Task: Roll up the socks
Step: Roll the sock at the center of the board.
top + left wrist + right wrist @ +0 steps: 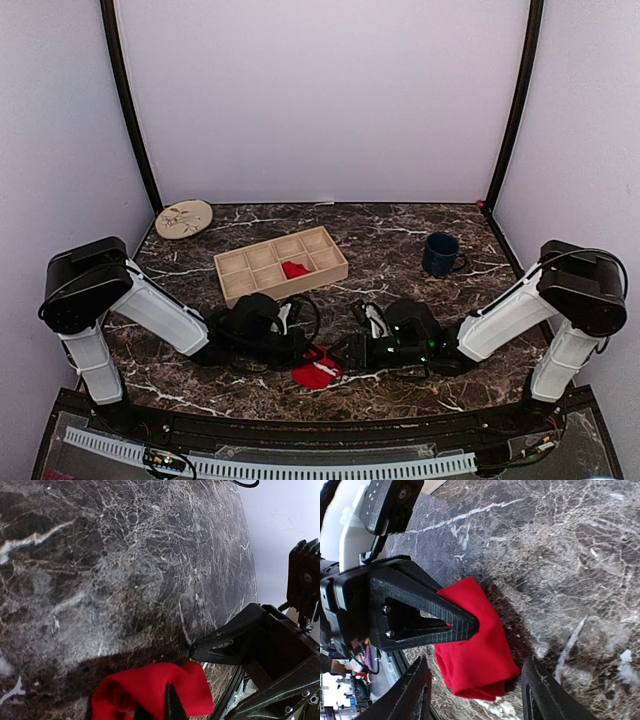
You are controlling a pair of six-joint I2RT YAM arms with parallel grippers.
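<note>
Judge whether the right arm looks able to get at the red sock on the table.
Probably yes. The right gripper is open, with the red sock lying between its fingers and nothing in between. The left gripper is shut on the sock's edge, to one side of that gap.

Near edge centre is crowded: both arms lie low across the worktop [400,225], with left gripper [303,348] and right gripper [345,352] meeting at the red sock [318,372]. Compartment tray [281,264] blocks mid-worktop just behind them. Open lanes: tray to mug [440,254], and the far edge right of the plate [183,218].
</note>
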